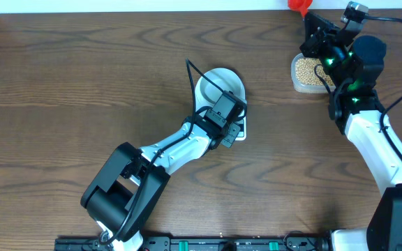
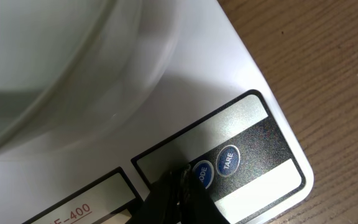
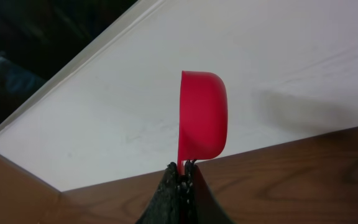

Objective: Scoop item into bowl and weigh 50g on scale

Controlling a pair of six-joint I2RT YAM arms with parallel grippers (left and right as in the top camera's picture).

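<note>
Spanning the overhead frame: wood-grain tabletop (image 1: pixel 82 70). Two arms on it. Left arm (image 1: pixel 173 150) reaches from the lower left to frame centre; right arm (image 1: pixel 375 139) runs up the right side to the upper right corner.

Scale (image 2: pixel 229 81): centre of the overhead view, white, flat. Bowl (image 1: pixel 218 84) sits on it and covers most of the platform. No beans seen in it from above.

Clear container (image 1: pixel 293 73): upper right, well apart from the scale. The beans (image 1: pixel 306 70) are all in there.

Red scoop (image 3: pixel 202 118): held by its handle in the right end effector (image 3: pixel 183 169), fingers clamped on it. Cup turned edge-on and raised above the far table edge, nothing visible in it.

Left end effector (image 2: pixel 180 177): closed and holding nothing, its tip used as a poker. It is down at the scale's control strip, at the left edge of the MODE button (image 2: pixel 202 173). TARE button (image 2: pixel 228 160) is just beside that, to the right. Cannot tell whether the tip touches.

Step in hand, as judged: a button press to ready the scale with the bowl on it.

- Zeroing calls for TARE, so the tip likely needs a small shift right.
- Come straight down and press lightly; a sideways push could slide the scale or nudge the bowl.
- Lift clear before any reading, since weight resting on the scale would spoil the zero.
- The display is not readable here.
</note>
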